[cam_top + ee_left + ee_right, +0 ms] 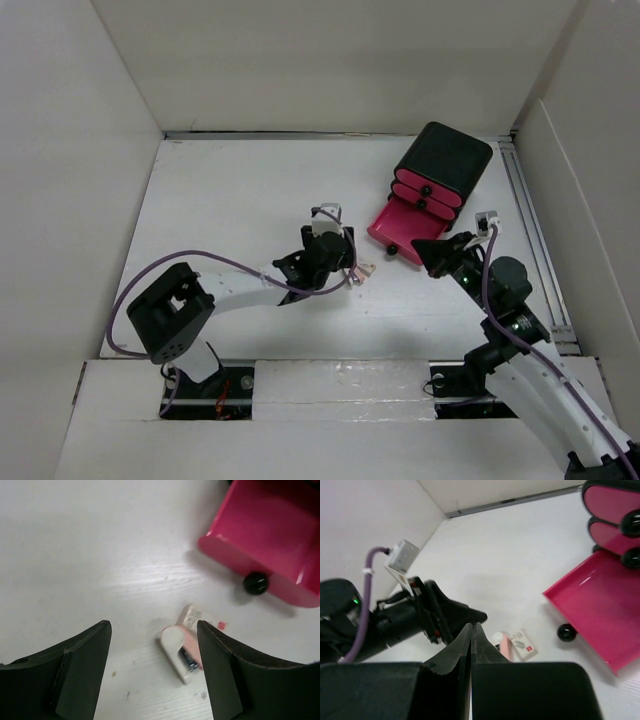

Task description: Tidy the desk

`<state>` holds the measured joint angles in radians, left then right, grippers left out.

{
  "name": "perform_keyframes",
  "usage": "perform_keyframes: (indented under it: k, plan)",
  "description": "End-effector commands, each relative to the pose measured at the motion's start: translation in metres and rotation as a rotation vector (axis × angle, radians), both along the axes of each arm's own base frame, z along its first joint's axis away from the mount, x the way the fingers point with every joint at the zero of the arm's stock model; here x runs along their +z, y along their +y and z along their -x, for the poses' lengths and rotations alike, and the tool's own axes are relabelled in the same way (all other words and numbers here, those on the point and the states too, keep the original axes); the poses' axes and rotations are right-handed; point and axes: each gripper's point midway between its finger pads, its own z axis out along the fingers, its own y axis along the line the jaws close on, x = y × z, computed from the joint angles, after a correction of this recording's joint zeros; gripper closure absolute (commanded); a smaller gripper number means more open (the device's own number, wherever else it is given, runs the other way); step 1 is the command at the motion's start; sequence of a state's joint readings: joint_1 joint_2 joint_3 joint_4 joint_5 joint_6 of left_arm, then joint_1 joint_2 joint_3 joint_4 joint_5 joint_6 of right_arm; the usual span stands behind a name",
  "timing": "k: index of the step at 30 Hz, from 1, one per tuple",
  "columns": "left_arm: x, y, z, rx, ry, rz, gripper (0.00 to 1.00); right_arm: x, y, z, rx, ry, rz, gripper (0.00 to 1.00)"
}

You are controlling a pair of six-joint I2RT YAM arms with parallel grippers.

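Note:
The desk is a flat white tabletop between white walls. A small white and pink stapler-like object lies on it, touching a small white packet. My left gripper is open and hovers low over the object, which lies close to the right finger. From above, the left gripper is at mid-desk with the object at its tip. My right gripper is shut and empty, to the right of the object. In the top view the right gripper is near the open drawer.
A black cube-shaped box with pink drawers stands at the back right. Its bottom drawer is pulled out and looks empty, with a black knob. White walls border the desk. A metal rail runs along the right edge.

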<state>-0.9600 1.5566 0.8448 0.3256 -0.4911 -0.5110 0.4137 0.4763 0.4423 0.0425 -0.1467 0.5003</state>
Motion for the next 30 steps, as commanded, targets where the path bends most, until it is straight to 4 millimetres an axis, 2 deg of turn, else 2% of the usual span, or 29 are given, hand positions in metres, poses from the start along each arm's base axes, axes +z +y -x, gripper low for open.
perform_keyframes:
  k: [1, 3, 4, 6, 7, 8, 10, 12, 13, 15, 16, 26, 29, 30]
  plan:
    - [-0.015, 0.029, 0.011, 0.114, 0.049, 0.022, 0.35, 0.033, 0.029, -0.001, 0.128, -0.081, -0.128, 1.00]
    - [-0.021, 0.026, 0.013, 0.114, 0.081, 0.025, 0.33, 0.034, 0.033, -0.008, 0.127, -0.084, -0.101, 0.96]
    - [-0.031, 0.026, 0.014, 0.115, 0.109, -0.003, 0.32, 0.032, 0.033, -0.012, 0.117, -0.071, -0.092, 0.94]
    - [-0.032, 0.010, 0.019, 0.088, 0.124, -0.009, 0.32, 0.026, 0.033, -0.017, 0.104, -0.053, -0.087, 0.85]
    - [-0.041, 0.008, 0.022, 0.087, 0.143, -0.036, 0.32, 0.027, 0.033, -0.017, 0.105, -0.068, -0.097, 0.82]
    - [-0.035, -0.001, 0.020, 0.087, 0.130, -0.030, 0.32, 0.017, 0.032, -0.014, 0.108, -0.053, -0.097, 0.79]
    - [-0.040, -0.014, 0.029, 0.067, 0.132, -0.050, 0.32, 0.013, 0.031, -0.013, 0.107, -0.058, -0.088, 0.79]
    - [-0.038, -0.024, 0.031, 0.059, 0.125, -0.050, 0.32, 0.010, 0.027, -0.012, 0.087, -0.062, -0.086, 0.79]
    - [-0.045, -0.026, 0.031, 0.060, 0.138, -0.066, 0.32, 0.011, 0.027, -0.012, 0.086, -0.066, -0.086, 0.79]
    - [-0.045, -0.035, 0.030, 0.059, 0.144, -0.062, 0.32, 0.012, 0.026, -0.011, 0.087, -0.069, -0.087, 0.79]
    - [-0.053, -0.033, 0.030, 0.070, 0.152, -0.090, 0.32, 0.011, 0.027, -0.010, 0.090, -0.067, -0.086, 0.79]
    - [-0.069, -0.037, 0.020, 0.113, 0.145, -0.130, 0.40, 0.006, 0.031, -0.009, 0.106, -0.061, -0.095, 0.79]
    - [-0.076, -0.034, 0.022, 0.114, 0.153, -0.141, 0.46, 0.003, 0.031, -0.010, 0.103, -0.053, -0.093, 0.78]
    - [-0.080, -0.030, 0.024, 0.116, 0.162, -0.150, 0.53, 0.003, 0.030, -0.011, 0.100, -0.054, -0.092, 0.78]
